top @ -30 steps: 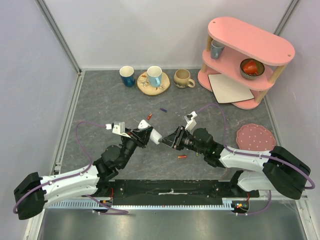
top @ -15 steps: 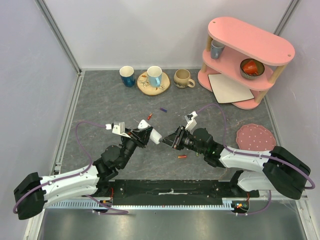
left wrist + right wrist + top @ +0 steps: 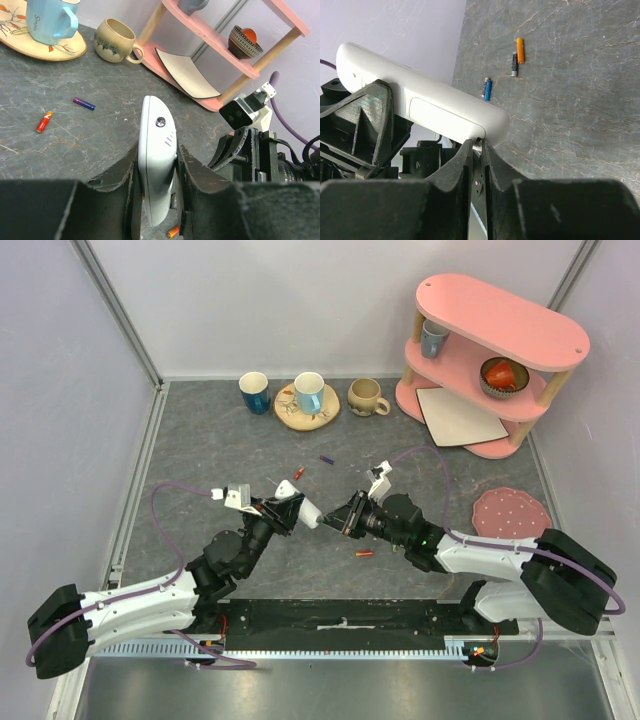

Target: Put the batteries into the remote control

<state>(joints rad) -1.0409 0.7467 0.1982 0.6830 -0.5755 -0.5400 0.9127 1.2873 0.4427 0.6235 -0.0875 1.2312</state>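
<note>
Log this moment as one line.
left gripper: shut on remote control | right gripper: jaws narrow, at remote's end | batteries: loose on table

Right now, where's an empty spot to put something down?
Bare table: on the left, between the blue cup and the left arm; further back, between the batteries and the pink shelf. Crowded: the middle, where left pincer and right pincer meet at the remote control, and the back row of cups.

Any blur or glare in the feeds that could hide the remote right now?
Left wrist: remote sharp, left fingers dark and soft. Right wrist: remote bright, not blown out, seam legible; right fingers shadowed. Top: even light, no glare, batteries tiny.
</note>
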